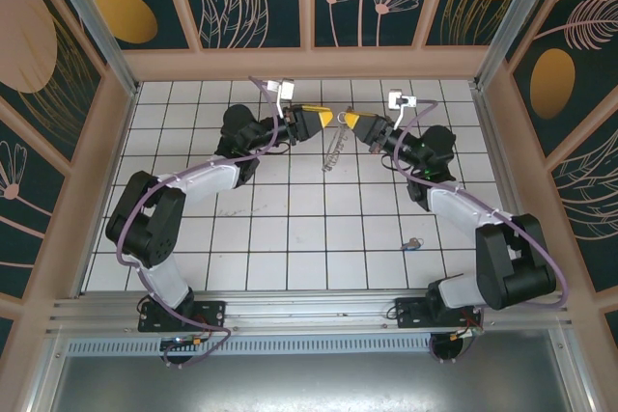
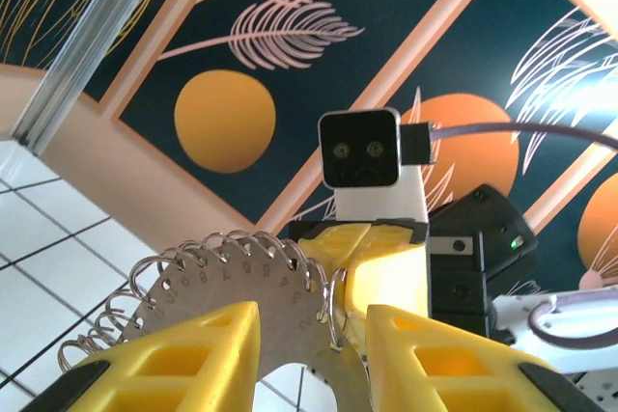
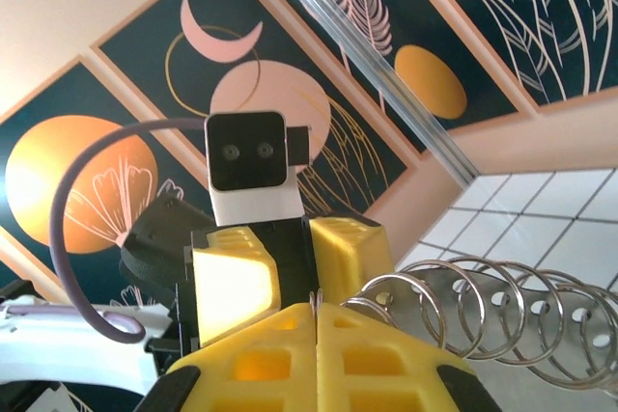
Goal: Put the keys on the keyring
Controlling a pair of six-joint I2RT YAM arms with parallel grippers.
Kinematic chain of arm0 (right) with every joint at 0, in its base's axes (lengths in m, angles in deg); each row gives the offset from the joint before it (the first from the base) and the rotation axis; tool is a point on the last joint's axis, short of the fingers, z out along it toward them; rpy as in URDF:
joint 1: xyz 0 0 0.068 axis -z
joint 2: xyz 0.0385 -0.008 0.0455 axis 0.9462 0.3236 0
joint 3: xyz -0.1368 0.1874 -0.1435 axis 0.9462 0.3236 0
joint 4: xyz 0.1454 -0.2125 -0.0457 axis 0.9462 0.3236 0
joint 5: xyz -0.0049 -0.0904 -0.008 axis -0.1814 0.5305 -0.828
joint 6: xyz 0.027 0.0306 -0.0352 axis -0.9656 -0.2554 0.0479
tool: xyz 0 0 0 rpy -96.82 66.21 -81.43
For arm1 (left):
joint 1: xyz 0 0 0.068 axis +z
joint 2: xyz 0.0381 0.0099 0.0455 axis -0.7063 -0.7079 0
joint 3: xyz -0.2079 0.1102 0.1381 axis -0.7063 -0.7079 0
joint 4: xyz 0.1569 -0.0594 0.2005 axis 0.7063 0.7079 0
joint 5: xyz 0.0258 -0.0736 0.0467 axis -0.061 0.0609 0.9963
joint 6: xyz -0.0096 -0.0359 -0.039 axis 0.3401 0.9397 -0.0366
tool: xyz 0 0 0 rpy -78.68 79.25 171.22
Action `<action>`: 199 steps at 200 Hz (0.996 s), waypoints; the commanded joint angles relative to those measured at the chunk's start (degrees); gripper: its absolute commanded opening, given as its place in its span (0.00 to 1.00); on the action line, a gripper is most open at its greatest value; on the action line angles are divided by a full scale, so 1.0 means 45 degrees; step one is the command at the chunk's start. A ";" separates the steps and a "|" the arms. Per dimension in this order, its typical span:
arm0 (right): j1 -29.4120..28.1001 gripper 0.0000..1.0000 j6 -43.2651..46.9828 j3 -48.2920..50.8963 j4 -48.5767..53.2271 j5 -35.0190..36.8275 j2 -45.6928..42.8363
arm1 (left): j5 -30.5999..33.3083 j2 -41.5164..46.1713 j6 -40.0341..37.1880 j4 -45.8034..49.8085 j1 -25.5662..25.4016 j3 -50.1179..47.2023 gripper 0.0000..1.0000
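Yellow-fingered left claw point(image 1: 328, 118) and right claw point(image 1: 350, 121) meet tip to tip over the far tiles of the white table point(image 1: 290, 238). The keyring point(image 1: 333, 149), a silvery punched metal plate edged with wire loops, hangs between them, long axis running from the tips toward the near edge; the keys point(image 1: 412, 243), a small dark cluster with a blue bit, lie well apart beside the right arm. Left wrist: left claw point(image 2: 314, 320) jaws apart, keyring point(image 2: 222, 287) face-on beyond them; judged light, stiff, slick, loops likely to snag, best pinched at bare plate edge. Right wrist: right claw point(image 3: 314, 320) fingers pressed together, apparently clamping the keyring point(image 3: 483, 311) edge, loops fanning right.
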 commanded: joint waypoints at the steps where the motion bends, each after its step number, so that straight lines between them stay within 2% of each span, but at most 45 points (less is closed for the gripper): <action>1: -0.0068 0.00 -0.0589 0.0029 -0.2401 0.0622 0.0202 | 0.0405 -0.0310 0.1440 -0.2177 0.0078 -0.0177 0.34; 54: -0.0353 0.00 -0.1804 0.0001 -0.4767 0.1877 0.1268 | 0.0895 -0.0960 0.3367 -0.4402 0.0004 -0.0179 0.33; 98: -0.0602 0.00 -0.2569 -0.0298 -0.5787 0.2297 0.2135 | 0.1371 -0.1115 0.3450 -0.4442 -0.0082 -0.0216 0.32; 199: -0.1067 0.00 -0.2639 -0.0801 -0.5701 0.2446 0.2793 | 0.1854 -0.1530 0.3439 -0.4245 -0.0183 -0.0325 0.30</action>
